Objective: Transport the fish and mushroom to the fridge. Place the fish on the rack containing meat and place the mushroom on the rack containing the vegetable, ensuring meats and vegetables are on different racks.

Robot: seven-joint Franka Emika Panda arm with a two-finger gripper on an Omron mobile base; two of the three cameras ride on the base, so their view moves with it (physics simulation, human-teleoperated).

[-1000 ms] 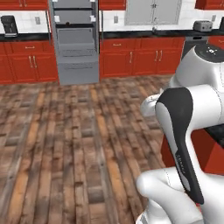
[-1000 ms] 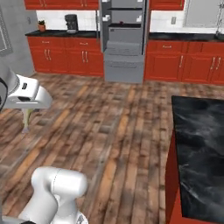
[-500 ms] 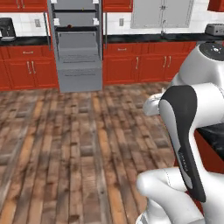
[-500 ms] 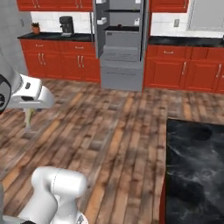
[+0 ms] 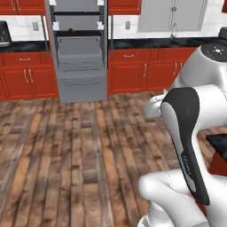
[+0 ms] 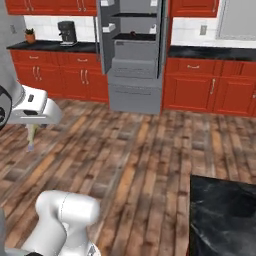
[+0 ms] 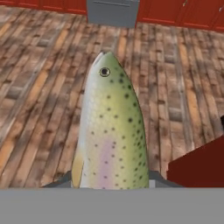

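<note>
My gripper (image 6: 31, 126) is shut on the fish (image 7: 111, 131), a speckled green-yellow fish with a pale belly that points away from the hand over the wooden floor. In the right base view the fish (image 6: 31, 136) hangs under the white hand at the left edge. The grey fridge (image 5: 80, 53) stands open across the floor, also seen as the fridge (image 6: 134, 55). A small dark red piece of meat (image 5: 71, 32) lies on its lower black rack (image 5: 82, 33). The higher black rack (image 5: 75, 13) sits above it; the vegetable is too small to make out. The mushroom is out of view.
Red cabinets (image 5: 133, 73) with a black counter flank the fridge. A coffee machine (image 6: 66, 32) stands on the counter to the left. A black-topped island (image 6: 222, 215) with a red side is close on my right. Open wooden floor (image 5: 66, 146) lies between me and the fridge.
The whole picture has shifted: the base has driven nearer, so the fridge looks larger. The fish stays in the shut gripper.
</note>
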